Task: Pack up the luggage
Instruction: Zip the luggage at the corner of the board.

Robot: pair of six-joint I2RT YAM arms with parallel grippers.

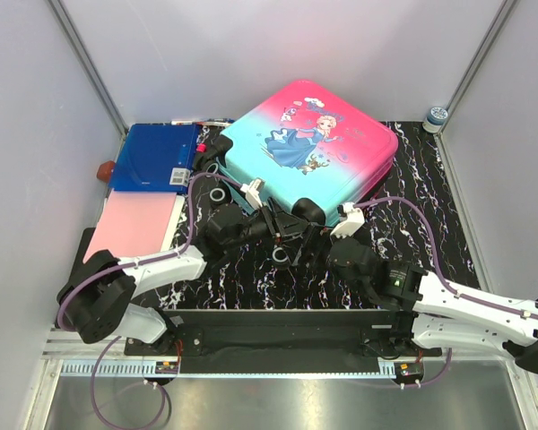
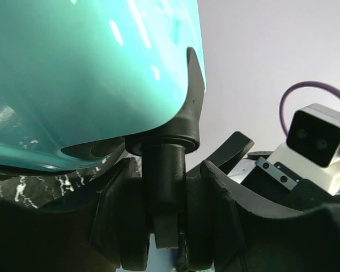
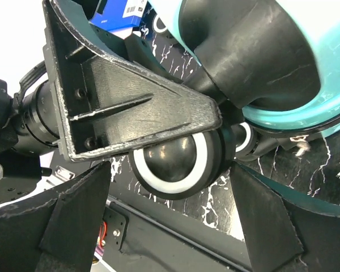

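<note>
The luggage (image 1: 309,148) lies shut and flat at the back middle of the table, pink fading to teal with a princess print. Its teal shell (image 2: 85,68) fills the upper left of the left wrist view. My left gripper (image 1: 282,231) (image 2: 165,226) is shut on the black wheel post (image 2: 165,175) at the case's near corner. Under that post a black wheel with a white ring (image 3: 175,164) hangs high above the mat. My right gripper (image 1: 321,249) (image 3: 173,226) stands open, one finger on each side of that wheel and not touching it.
A blue folder (image 1: 154,157) and a pink sheet (image 1: 134,224) lie left of the case. A small red object (image 1: 103,170) sits by the left wall. A small jar (image 1: 437,115) stands at the back right. White walls close in three sides.
</note>
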